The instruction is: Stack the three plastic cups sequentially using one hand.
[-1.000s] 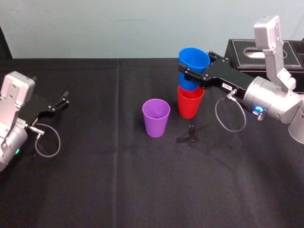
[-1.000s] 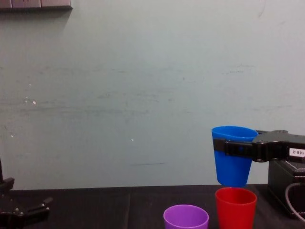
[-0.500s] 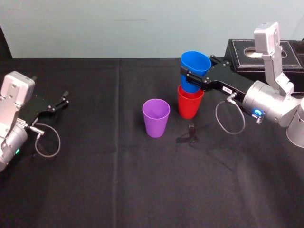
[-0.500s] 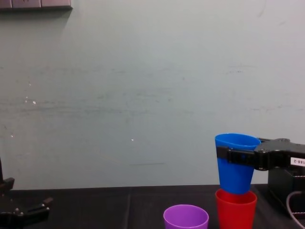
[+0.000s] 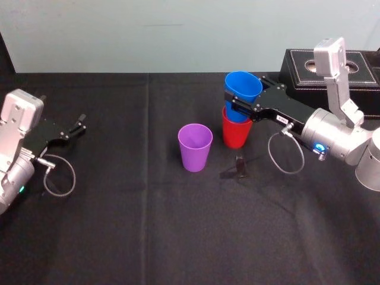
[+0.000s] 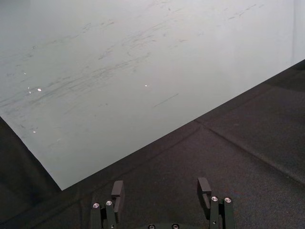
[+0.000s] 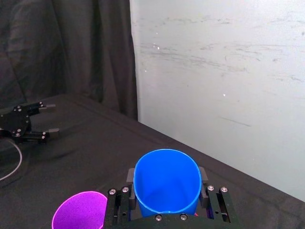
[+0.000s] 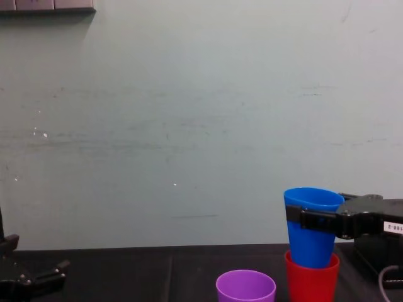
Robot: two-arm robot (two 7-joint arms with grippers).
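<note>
Left to right: the left gripper [image 5: 77, 124] lies parked at the left edge of the black worktop [image 5: 148, 225], its fingers spread and empty. The purple cup [image 5: 195, 146] stands upright and alone near the centre, mouth up. Just to its right the red cup [image 5: 236, 134] stands upright, and the blue cup [image 5: 242, 89] is partly nested in it, its base below the red rim and most of its wall still proud. The right gripper [image 5: 236, 107] reaches in from the right, clamped on the blue cup's wall a little below the rim, one finger on each side. A black box [image 5: 323, 68] sits behind the right arm. The step in hand appears to be seating blue in red. To do it well, the cup should probably descend straight along the red cup's axis, without tilt. Release should wait until the walls bind, since a light red cup could tip or slide under a sideways push. Compared with a second ago, the blue cup is lower. Then its base hung clear above the red rim. The purple cup and left gripper are unchanged.
</note>
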